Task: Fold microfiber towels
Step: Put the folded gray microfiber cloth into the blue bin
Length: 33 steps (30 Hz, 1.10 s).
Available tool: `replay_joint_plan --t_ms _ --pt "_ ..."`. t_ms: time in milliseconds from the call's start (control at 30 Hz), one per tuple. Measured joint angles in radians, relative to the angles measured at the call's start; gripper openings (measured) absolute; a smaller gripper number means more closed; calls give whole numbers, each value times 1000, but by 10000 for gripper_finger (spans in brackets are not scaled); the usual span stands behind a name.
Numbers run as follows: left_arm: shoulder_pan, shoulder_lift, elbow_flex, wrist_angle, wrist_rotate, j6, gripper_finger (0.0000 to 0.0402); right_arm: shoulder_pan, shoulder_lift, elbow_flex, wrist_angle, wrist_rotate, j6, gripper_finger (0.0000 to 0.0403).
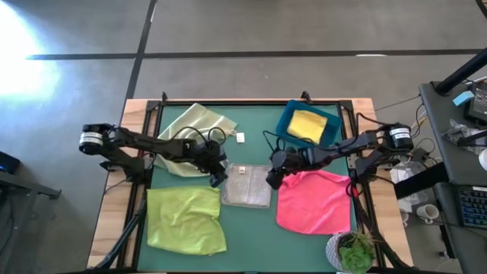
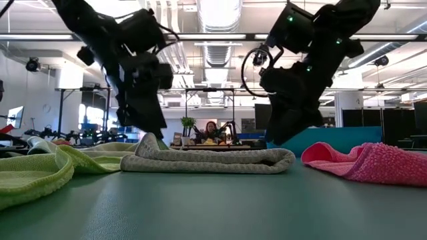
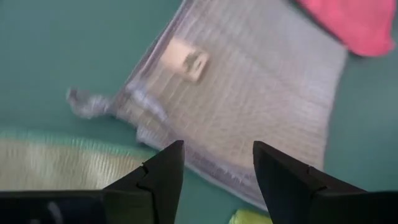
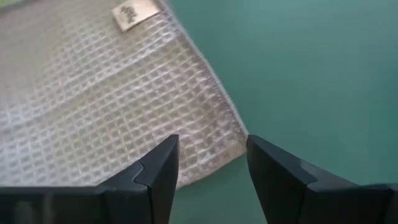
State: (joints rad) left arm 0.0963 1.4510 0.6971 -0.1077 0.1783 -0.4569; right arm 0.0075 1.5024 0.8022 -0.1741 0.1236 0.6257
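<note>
A light grey towel (image 1: 246,186) lies folded flat on the green mat at mid-table, with its label (image 3: 186,60) facing up. My left gripper (image 1: 219,176) is open just above the towel's left edge (image 3: 180,152). My right gripper (image 1: 272,179) is open just above a corner on the towel's right side (image 4: 227,140). A lime green towel (image 1: 186,219) lies spread at the near left. A hot pink towel (image 1: 312,202) lies at the near right. A pale green towel (image 1: 196,124) lies at the far left, partly under my left arm. A yellow towel (image 1: 308,125) lies in the blue bin (image 1: 329,131).
A potted plant (image 1: 354,251) stands at the table's near right corner. A small white object (image 1: 240,138) lies on the mat beyond the grey towel. Bare mat shows between the towels near the front edge (image 1: 255,240).
</note>
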Motion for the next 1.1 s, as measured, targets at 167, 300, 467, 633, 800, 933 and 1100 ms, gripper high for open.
replay_joint_plan --t_ms 167,300,467,633,800,933,1100 --pt "0 74 -1 -5 0 -144 176 -24 0 1 -6 -20 112 178" --pt "0 119 4 5 0 -171 176 -29 0 1 -7 -26 181 178" --pt "3 139 3 50 0 -191 176 -28 3 1 -7 -26 251 178" --pt "3 161 3 99 -1 -193 176 -28 42 -1 -3 -23 300 178" --pt "2 188 6 107 -15 -193 176 -27 97 18 10 -25 319 178" --pt "2 204 6 106 -24 -204 176 -26 133 57 3 -24 307 178" --pt "2 204 4 108 -33 -303 176 -26 168 102 8 -28 296 178"
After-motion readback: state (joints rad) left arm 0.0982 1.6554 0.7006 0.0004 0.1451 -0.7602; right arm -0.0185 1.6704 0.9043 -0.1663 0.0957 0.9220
